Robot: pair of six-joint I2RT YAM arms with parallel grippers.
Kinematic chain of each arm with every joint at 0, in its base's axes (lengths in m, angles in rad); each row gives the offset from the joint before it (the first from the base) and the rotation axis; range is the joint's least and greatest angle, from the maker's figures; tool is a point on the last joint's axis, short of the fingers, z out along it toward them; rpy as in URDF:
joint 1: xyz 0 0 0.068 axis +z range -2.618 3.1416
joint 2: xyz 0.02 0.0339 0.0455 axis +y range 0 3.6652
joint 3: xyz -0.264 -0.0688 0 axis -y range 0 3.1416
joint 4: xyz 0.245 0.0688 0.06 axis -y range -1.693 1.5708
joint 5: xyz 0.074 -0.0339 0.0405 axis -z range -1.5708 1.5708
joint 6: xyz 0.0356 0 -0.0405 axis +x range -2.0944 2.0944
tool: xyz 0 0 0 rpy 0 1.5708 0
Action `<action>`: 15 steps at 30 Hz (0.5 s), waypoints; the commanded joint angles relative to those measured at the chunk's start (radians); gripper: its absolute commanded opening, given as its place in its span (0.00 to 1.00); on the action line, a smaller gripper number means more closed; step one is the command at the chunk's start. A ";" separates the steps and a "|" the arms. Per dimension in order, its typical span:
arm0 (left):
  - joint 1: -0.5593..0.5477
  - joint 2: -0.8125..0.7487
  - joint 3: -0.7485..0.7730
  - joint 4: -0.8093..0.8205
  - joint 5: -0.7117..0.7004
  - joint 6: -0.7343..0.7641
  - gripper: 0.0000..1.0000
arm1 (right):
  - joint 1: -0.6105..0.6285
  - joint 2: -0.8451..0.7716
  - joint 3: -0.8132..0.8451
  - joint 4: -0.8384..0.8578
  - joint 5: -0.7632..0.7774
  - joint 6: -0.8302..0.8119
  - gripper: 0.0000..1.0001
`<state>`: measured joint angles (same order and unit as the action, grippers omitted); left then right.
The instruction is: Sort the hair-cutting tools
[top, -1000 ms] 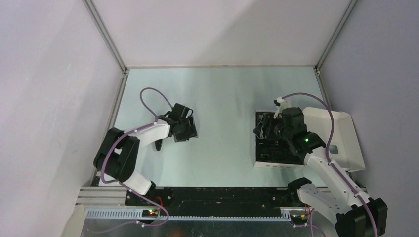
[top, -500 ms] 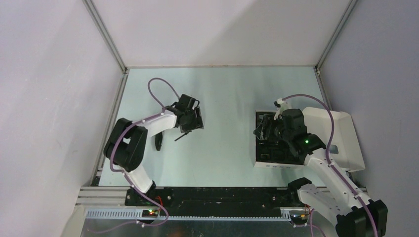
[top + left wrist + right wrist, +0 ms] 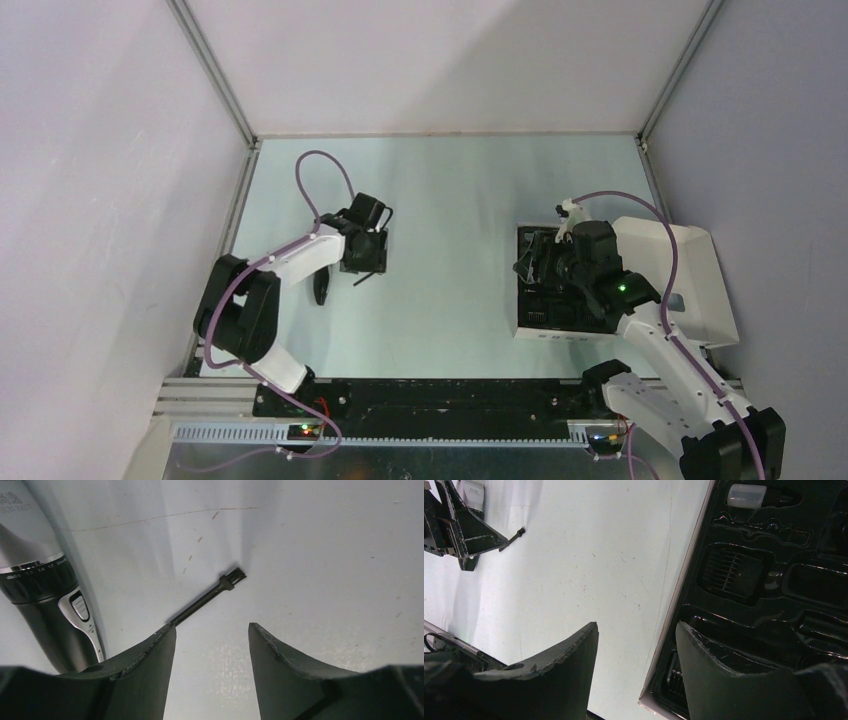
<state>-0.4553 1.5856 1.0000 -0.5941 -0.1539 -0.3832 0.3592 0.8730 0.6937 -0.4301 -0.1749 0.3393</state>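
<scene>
The black clipper body with silvery tip (image 3: 47,592) lies on the table at the left, also seen from above as the clipper body (image 3: 320,290). A thin black brush (image 3: 207,599) lies beside it, just past my left fingertip; from above the brush (image 3: 366,278) sits below my left gripper (image 3: 362,245). That left gripper (image 3: 212,628) is open with only bare table between its fingers. My right gripper (image 3: 637,626) is open and empty, straddling the left rim of the box (image 3: 684,587). A black comb attachment (image 3: 731,572) sits in the insert.
The flat white box (image 3: 524,332) with its black insert stands at the right, its lid (image 3: 695,285) folded out to the right. A small clear bottle (image 3: 746,495) lies in one insert slot. Cage walls close in the table on three sides.
My left gripper swung up and right off the spot by the clipper, then came back a little to the left; the brush now shows lying on the table. The right arm stayed put.
</scene>
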 commanded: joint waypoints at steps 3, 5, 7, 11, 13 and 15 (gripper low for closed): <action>0.030 0.036 0.005 -0.019 0.014 0.061 0.60 | 0.006 -0.017 0.000 0.022 -0.015 0.004 0.63; 0.044 0.057 0.006 -0.012 0.021 0.059 0.59 | 0.006 -0.021 0.000 0.022 -0.015 0.004 0.63; 0.056 0.071 0.004 -0.005 0.028 0.058 0.59 | 0.006 -0.023 -0.001 0.020 -0.014 0.004 0.63; 0.070 0.110 0.013 -0.008 0.040 0.062 0.58 | 0.006 -0.025 -0.001 0.019 -0.013 0.005 0.63; 0.070 0.128 0.017 -0.015 0.043 0.062 0.56 | 0.005 -0.026 -0.001 0.018 -0.012 0.005 0.63; 0.069 0.141 0.021 -0.025 0.046 0.056 0.52 | 0.005 -0.026 -0.002 0.019 -0.012 0.006 0.63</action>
<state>-0.3893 1.6955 1.0019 -0.6102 -0.1207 -0.3450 0.3592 0.8650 0.6933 -0.4305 -0.1818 0.3397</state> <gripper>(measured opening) 0.554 0.630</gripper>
